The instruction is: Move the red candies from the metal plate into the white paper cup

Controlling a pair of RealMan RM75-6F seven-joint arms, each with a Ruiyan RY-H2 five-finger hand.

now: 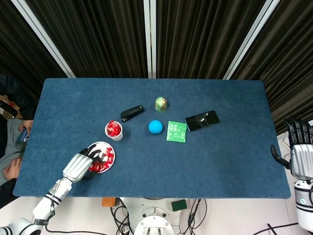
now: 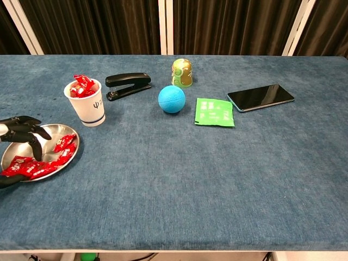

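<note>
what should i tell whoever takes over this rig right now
Left hand: over the metal plate, fingers spread just above the candies; no candy visibly held.
Right hand: idle off the table's right edge, fingers apart, holding nothing.
White paper cup: upright just behind the plate, already holding several red candies.
Red candies on the plate: a handful remain.
Done: part of the transfer.
Left: pick up the remaining candies and drop them into the cup.
</note>
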